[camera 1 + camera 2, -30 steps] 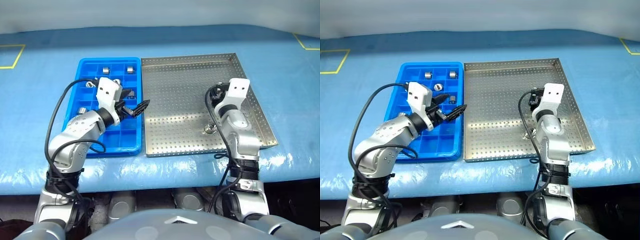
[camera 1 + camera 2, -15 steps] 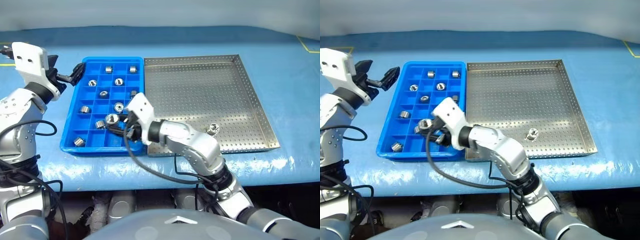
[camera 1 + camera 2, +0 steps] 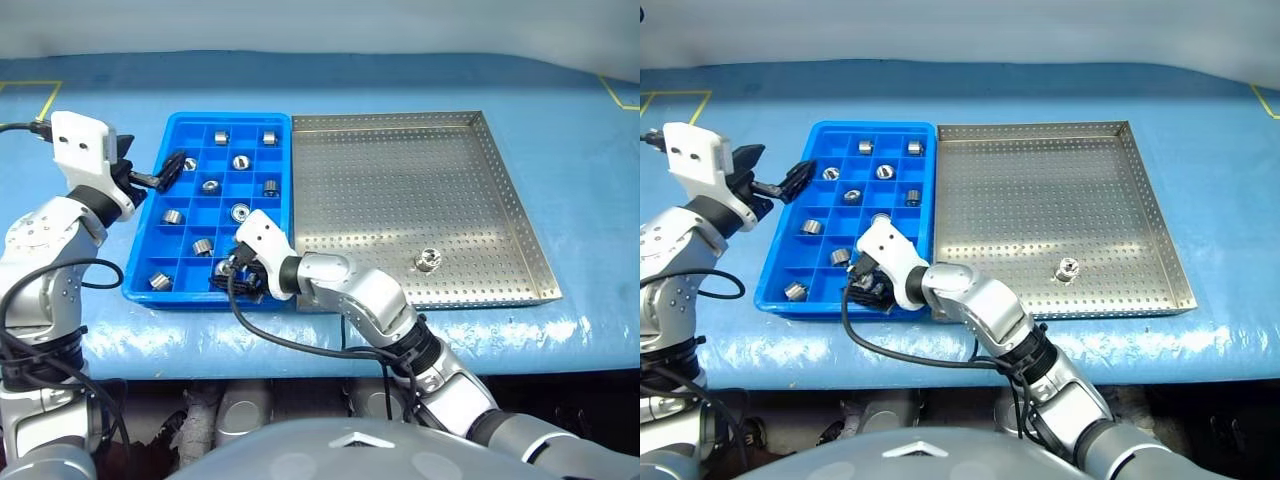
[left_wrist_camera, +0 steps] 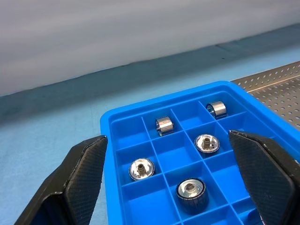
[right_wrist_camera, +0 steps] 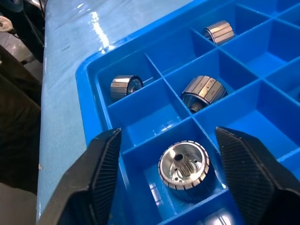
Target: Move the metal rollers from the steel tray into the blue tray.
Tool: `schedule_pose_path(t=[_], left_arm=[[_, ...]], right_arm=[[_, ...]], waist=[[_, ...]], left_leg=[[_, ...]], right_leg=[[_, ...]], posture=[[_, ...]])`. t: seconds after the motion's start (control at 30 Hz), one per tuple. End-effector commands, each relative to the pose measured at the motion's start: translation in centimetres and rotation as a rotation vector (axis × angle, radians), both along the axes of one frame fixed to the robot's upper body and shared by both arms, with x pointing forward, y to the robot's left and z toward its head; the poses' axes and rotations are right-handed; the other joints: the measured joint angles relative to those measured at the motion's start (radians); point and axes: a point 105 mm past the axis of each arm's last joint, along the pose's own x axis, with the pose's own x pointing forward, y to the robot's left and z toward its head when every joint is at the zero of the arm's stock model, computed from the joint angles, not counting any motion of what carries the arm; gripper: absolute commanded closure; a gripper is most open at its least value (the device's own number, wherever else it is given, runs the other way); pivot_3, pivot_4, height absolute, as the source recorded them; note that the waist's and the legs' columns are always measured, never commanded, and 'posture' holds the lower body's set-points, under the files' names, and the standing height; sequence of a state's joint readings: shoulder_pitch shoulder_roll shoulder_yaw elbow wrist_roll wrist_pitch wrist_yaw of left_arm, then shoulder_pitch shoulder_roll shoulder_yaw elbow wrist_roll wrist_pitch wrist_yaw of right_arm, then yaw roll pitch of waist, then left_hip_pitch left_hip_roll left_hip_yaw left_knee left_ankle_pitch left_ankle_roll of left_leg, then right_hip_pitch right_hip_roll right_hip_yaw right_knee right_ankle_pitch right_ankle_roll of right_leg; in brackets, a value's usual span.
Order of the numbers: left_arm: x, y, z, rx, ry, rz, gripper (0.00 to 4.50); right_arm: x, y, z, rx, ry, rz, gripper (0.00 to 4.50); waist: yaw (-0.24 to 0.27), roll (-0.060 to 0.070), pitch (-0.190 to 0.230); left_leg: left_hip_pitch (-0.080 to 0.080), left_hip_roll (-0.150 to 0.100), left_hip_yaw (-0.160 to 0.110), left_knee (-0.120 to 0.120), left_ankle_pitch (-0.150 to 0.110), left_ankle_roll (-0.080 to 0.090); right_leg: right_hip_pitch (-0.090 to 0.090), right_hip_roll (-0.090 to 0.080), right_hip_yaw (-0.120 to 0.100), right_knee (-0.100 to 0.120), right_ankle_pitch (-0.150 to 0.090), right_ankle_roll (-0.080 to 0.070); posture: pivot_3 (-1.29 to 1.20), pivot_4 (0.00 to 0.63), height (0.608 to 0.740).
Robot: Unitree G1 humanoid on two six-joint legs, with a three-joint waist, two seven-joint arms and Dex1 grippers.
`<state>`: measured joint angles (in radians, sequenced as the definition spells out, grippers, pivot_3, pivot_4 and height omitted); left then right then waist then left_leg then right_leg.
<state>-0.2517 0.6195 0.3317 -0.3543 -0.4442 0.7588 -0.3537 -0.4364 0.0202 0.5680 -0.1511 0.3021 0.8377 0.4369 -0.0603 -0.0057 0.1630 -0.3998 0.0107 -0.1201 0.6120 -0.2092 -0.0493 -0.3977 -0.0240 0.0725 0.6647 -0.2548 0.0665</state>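
The blue tray lies left of the steel tray and holds several metal rollers, such as one in the far row. A single roller stands in the steel tray near its front right. My right gripper reaches across to the blue tray's near row. It is open, and a roller rests in the compartment between its fingers with a gap on both sides. My left gripper hovers wide open over the blue tray's far left edge, holding nothing.
Both trays sit on a pale blue table cover, with yellow tape marks at the far corners. The cover's front edge runs just below the trays. My right forearm crosses the steel tray's near left corner.
My right arm swung from the steel tray to the blue tray's near row, lowered and opened, leaving a roller in a compartment. My left arm pulled out to the tray's left side.
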Motion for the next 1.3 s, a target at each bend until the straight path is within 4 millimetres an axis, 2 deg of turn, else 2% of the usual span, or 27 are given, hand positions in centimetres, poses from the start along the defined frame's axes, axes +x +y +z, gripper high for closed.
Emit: schedule_pose_path(t=[0.03,0.1,0.13,0.2,0.27,0.33,0.37,0.47,0.6,0.7,0.93,1.03,1.23,1.3], left_arm=[[0.0,-1.1,1.0,-0.008,-0.043,-0.04,0.0],[0.2,-1.9,0.6,-0.018,-0.03,-0.072,0.0],[0.2,-3.1,0.1,-0.021,-0.019,-0.122,0.0],[0.2,-4.9,-0.5,-0.024,-0.007,-0.191,0.0],[0.4,-5.8,-0.8,-0.028,-0.007,-0.212,0.0],[1.0,-6.6,-1.3,-0.071,0.003,-0.217,0.0],[1.2,-7.4,-1.7,-0.081,0.015,-0.239,0.0],[1.5,-8.6,-2.3,-0.074,0.032,-0.277,0.0],[2.0,-9.0,-2.5,-0.087,0.037,-0.292,0.0],[2.2,-9.4,-2.5,-0.094,0.034,-0.306,0.0],[2.4,-9.7,-2.5,-0.098,0.032,-0.319,0.0],[2.2,-9.6,-2.5,-0.095,0.032,-0.318,0.0],[2.0,-9.4,-2.7,-0.091,0.036,-0.311,0.0],[2.0,-9.3,-2.7,-0.091,0.036,-0.306,0.0]], right_arm=[[0.8,-0.3,4.5,0.155,-0.112,-0.051,0.82],[1.9,-1.4,5.2,0.165,-0.147,-0.134,0.82],[3.8,-3.8,5.5,0.123,-0.217,-0.282,0.82],[6.1,-8.0,5.9,0.045,-0.316,-0.506,0.82],[7.0,-11.7,5.4,-0.049,-0.359,-0.662,0.82],[6.7,-16.1,3.4,-0.205,-0.352,-0.781,0.82],[5.9,-18.3,2.3,-0.281,-0.33,-0.825,0.82],[3.9,-21.8,1.4,-0.409,-0.313,-0.879,0.82],[2.5,-22.9,2.0,-0.436,-0.304,-0.888,0.82],[2.2,-23.2,1.9,-0.43,-0.279,-0.899,0.82],[2.3,-24.0,-0.8,-0.427,-0.154,-0.96,0.82],[2.2,-24.9,-1.8,-0.471,-0.135,-0.984,0.82],[2.1,-25.9,-2.8,-0.526,-0.113,-0.992,0.82],[2.1,-25.9,-2.8,-0.512,-0.108,-0.995,1.22]], waist=[[0.001,0.0,0.0],[0.0,0.0,0.0],[0.002,0.0,0.0],[0.006,0.0,0.0],[0.012,-0.001,0.0],[0.014,-0.001,-0.001],[0.016,-0.001,-0.001],[0.002,0.0,0.0],[-0.044,0.001,0.0],[-0.057,0.001,0.0],[-0.061,0.0,0.0],[-0.061,0.0,0.0],[-0.06,0.0,0.0],[-0.059,0.0,0.0]], left_leg=[[0.0,0.0,0.0,0.0,0.0,0.0],[0.0,0.0,0.0,0.0,0.0,0.0],[0.0,0.0,0.0,0.0,0.0,0.0],[0.0,-0.001,0.0,0.0,0.0,-0.001],[-0.001,-0.003,0.0,0.001,0.001,-0.001],[-0.001,-0.003,0.0,0.001,0.001,-0.001],[-0.002,-0.003,0.0,0.0,0.001,-0.001],[-0.003,-0.003,-0.001,0.0,0.0,-0.001],[-0.002,-0.001,0.002,0.0,0.0,0.0],[0.0,0.0,0.002,0.001,0.0,0.0],[0.0,-0.002,0.003,0.003,0.0,0.0],[-0.001,-0.002,0.003,0.003,0.0,0.0],[0.0,-0.002,0.003,0.002,0.0,0.0],[0.0,-0.002,0.003,0.002,0.0,0.0]], right_leg=[[0.0,0.0,0.0,0.0,0.0,0.0],[0.0,0.0,0.0,0.0,0.0,0.0],[0.0,0.0,0.0,0.0,0.0,0.0],[0.001,-0.001,0.0,0.0,0.0,0.0],[0.001,-0.002,0.0,-0.001,0.001,0.0],[0.001,-0.003,0.001,-0.002,0.002,-0.002],[0.001,-0.003,0.0,-0.003,0.002,-0.002],[0.0,-0.002,0.001,-0.002,0.001,-0.002],[-0.001,-0.001,0.002,-0.001,0.0,-0.001],[0.0,0.001,0.002,0.001,-0.002,0.002],[0.001,0.0,0.006,0.0,0.0,0.005],[0.001,0.0,0.006,0.0,0.0,0.005],[0.001,0.001,0.006,0.0,0.0,0.005],[0.001,0.001,0.006,0.0,0.0,0.005]], posture=[[0.06,0.15,0.74],[0.01,0.15,0.74],[0.0,0.15,0.74],[-0.01,0.15,0.74],[-0.03,0.15,0.74],[-0.05,0.15,0.74],[-0.07,0.15,0.74],[-0.1,0.15,0.74],[-0.13,0.15,0.74],[-0.14,0.15,0.74],[-0.14,0.15,0.74],[-0.13,0.15,0.74],[-0.12,0.15,0.74],[-0.12,0.15,0.74]])
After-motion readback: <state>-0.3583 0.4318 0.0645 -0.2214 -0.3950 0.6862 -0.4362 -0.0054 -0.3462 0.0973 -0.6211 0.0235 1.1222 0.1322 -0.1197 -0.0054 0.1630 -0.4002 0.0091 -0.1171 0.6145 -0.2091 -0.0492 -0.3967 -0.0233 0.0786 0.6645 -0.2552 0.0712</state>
